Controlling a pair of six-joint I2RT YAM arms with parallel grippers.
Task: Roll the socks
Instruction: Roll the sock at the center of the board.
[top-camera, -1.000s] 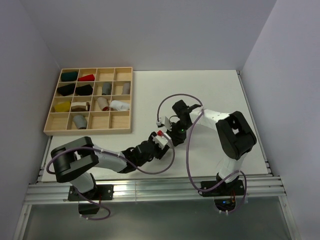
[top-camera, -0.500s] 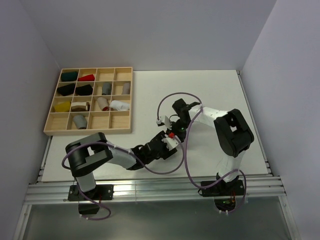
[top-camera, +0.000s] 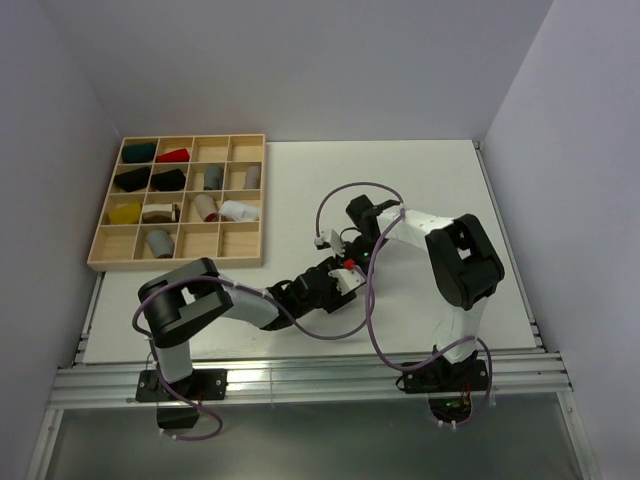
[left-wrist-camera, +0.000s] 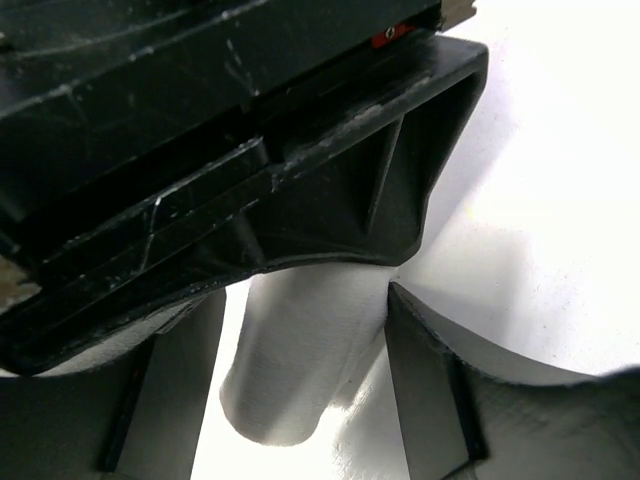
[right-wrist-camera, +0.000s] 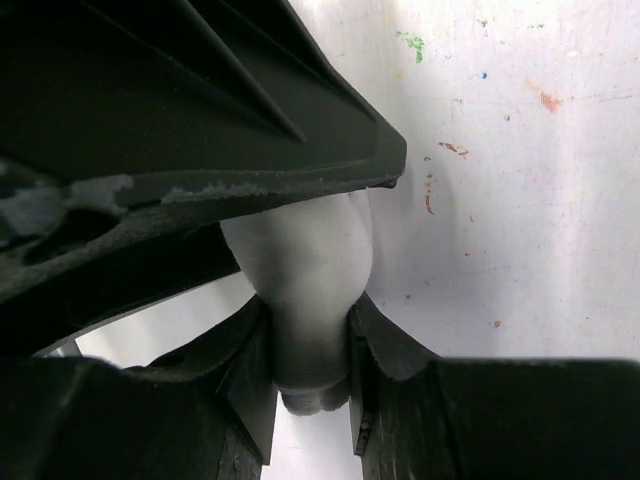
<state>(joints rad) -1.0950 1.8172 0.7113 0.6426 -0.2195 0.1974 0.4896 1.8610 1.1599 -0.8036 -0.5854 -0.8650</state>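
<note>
At the left of the tabletop sits a shallow wooden tray, divided into square compartments that hold small cloth bundles. It lies well apart from the work and is in no danger from it.

Near the middle, the left end effector stands released. Its two dark fingers flank the plain white sock, a piece of soft fabric wound into a stubby tube. A strip of bare surface shows between the roll and the left-hand finger, so this arm contributes no hold. Whether the roll rests on the surface or hangs just above it cannot be told.

Further right, the right end effector is clenched on the same white sock, and the fabric bulges out rounded above the pinch. It looks like the only thing keeping the roll together.

The first risk is timing. If the right arm lets go before the left has closed, the springy fabric is likely to unwind and the roll would be lost. The second is crowding. The two heads are packed so tightly that each one's wrist view is half filled by the other's black housing, so a closing left jaw could strike or trap the right arm's finger instead of the cloth. The third is slip. The pinch sits near one end of a soft tube, so a tug or twist from either arm could pull the sock free or skew its layers.
</note>
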